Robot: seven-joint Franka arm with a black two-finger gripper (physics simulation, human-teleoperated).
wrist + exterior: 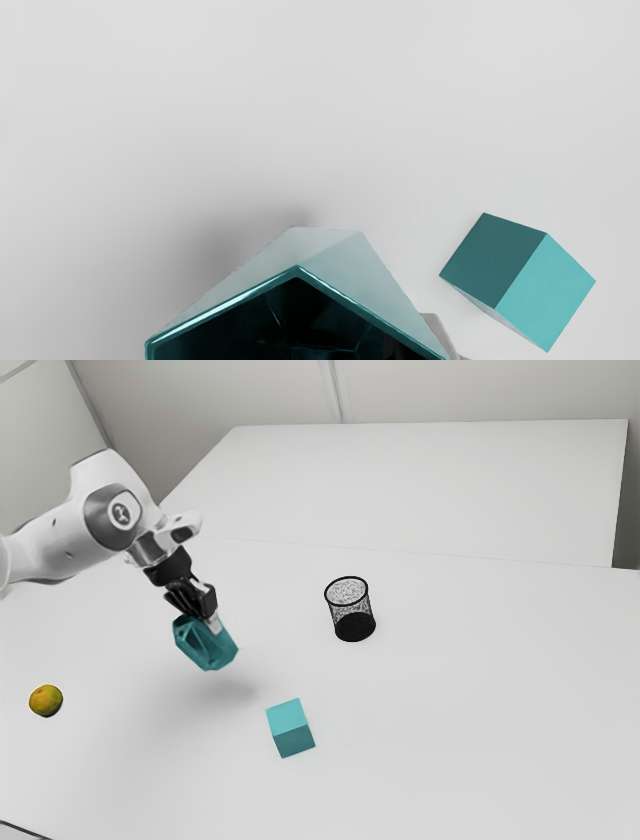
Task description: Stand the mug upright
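Nearest the wrist camera, the teal mug (300, 310) hung tilted above the white table (460, 690), its mouth facing that lens. The gripper (207, 618) had its fingers clamped on the mug's wall, one outside, the other seemingly within. Righting looked to be the step in hand; next, the base wanted turning squarely down, then a gentle lowering, well apart from the block (290, 728), before release.

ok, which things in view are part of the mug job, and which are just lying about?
Job:
- teal mug, tilted, held above the table
- gripper, shut on it

Lying about:
- turquoise cube
- black mesh cup
- orange-yellow fruit
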